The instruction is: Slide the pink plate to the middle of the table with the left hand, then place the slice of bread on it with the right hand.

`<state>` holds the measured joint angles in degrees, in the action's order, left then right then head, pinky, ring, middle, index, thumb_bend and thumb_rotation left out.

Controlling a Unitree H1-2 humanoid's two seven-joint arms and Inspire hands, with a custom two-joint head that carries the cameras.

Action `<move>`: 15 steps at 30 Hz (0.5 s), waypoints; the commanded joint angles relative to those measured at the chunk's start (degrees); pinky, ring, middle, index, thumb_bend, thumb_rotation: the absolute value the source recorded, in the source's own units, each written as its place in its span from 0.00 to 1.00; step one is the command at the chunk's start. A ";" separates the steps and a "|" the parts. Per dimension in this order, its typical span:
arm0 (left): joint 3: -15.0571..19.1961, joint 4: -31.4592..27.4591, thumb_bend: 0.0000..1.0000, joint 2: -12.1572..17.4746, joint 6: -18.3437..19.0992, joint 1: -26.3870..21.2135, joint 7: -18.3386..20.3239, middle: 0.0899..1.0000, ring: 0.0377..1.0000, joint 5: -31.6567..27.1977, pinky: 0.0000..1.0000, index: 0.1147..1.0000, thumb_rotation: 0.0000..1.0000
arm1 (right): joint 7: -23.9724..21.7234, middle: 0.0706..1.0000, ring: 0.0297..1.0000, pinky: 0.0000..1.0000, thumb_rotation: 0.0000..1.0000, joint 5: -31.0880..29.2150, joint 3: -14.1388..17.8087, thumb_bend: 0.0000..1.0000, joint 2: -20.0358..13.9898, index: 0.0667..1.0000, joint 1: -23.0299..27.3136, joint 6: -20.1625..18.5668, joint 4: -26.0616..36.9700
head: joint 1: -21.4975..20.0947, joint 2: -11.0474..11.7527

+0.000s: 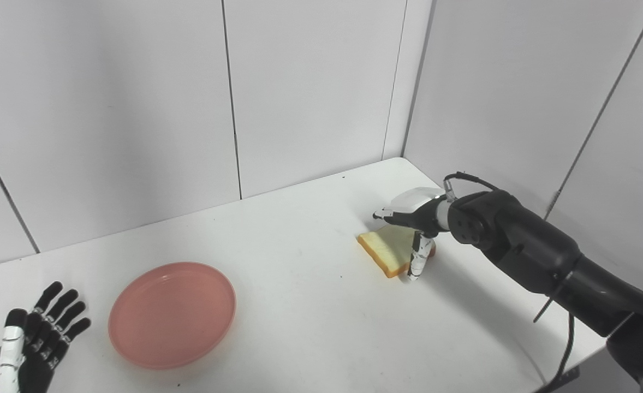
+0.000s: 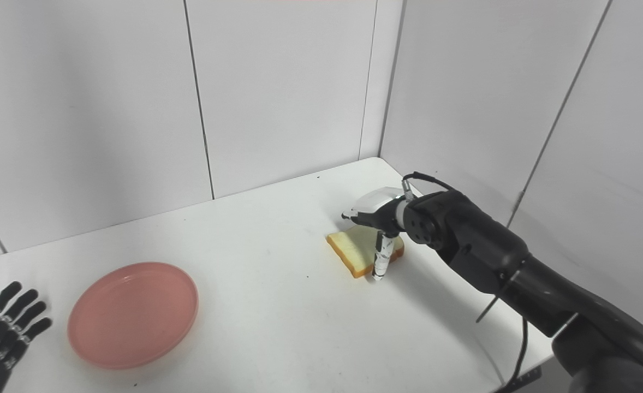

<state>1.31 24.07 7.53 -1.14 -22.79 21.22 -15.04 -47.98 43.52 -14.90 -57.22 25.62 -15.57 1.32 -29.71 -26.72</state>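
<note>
Fingers (image 1: 395, 214) of right hand (image 1: 415, 210) curled over slice of bread (image 1: 385, 246), thumb tip down at its near edge; grip unclear. Bread flat on white worktop (image 1: 310, 305), right of centre. Left hand (image 1: 29, 338) spread, empty, beside pink plate (image 1: 172, 313), apart from it.
</note>
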 commanded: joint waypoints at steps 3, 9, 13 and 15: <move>-0.37 1.09 0.78 0.41 4.34 1.92 -0.36 0.92 0.91 0.31 0.86 0.90 0.96 | 2.65 1.00 0.99 0.87 0.27 -0.44 1.85 1.00 -0.37 1.00 2.59 0.91 -1.17 | 0.18 -0.10; -0.73 0.28 0.77 0.54 4.86 2.12 -0.23 0.93 0.92 0.53 0.88 0.92 0.98 | 4.06 1.00 1.00 0.88 0.25 -0.18 1.12 1.00 1.13 1.00 4.24 1.84 -4.80 | 0.48 -0.30; -0.67 -0.01 0.77 0.42 4.81 2.20 -0.52 0.92 0.92 0.66 0.88 0.91 0.97 | 4.50 1.00 1.00 0.90 0.25 0.74 -0.01 1.00 2.33 1.00 5.64 1.94 -7.60 | 0.48 -0.30; -0.69 -0.54 0.78 0.39 5.10 2.35 -0.66 0.92 0.92 0.72 0.88 0.91 0.97 | 5.01 1.00 1.00 0.89 0.23 0.74 -0.36 1.00 3.00 1.00 6.08 2.06 -8.42 | 0.56 -0.42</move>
<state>1.12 22.60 7.54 0.26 -22.34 21.11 -15.00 -44.89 43.62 -15.79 -53.31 28.92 -14.73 -7.65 -29.18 -27.07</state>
